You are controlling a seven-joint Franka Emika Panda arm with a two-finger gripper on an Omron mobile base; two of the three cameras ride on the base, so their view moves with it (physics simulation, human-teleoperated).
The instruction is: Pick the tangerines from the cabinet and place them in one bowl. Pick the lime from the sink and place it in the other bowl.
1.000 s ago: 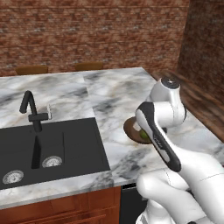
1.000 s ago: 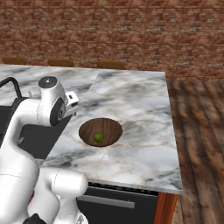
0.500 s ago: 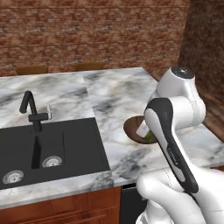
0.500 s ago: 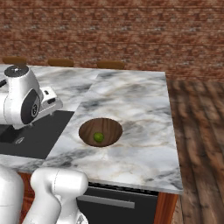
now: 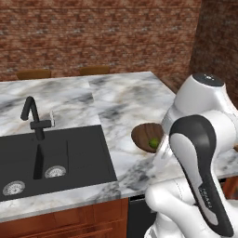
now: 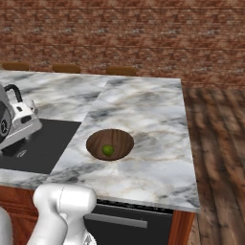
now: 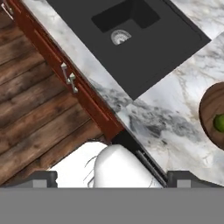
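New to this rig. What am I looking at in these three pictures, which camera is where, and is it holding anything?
It is a rendered kitchen with a white robot arm on a driving base. Two cameras ride on the base behind the arm, one to its left and one to its right, both looking down at the same marble counter. The third camera sits on the hand and looks along the end effector, whose two dark tips rise at the bottom of that view.

On the counter stands a dark brown bowl with a green lime in it. Beside it is a black sink with a black faucet. The end effector is open and holds nothing.
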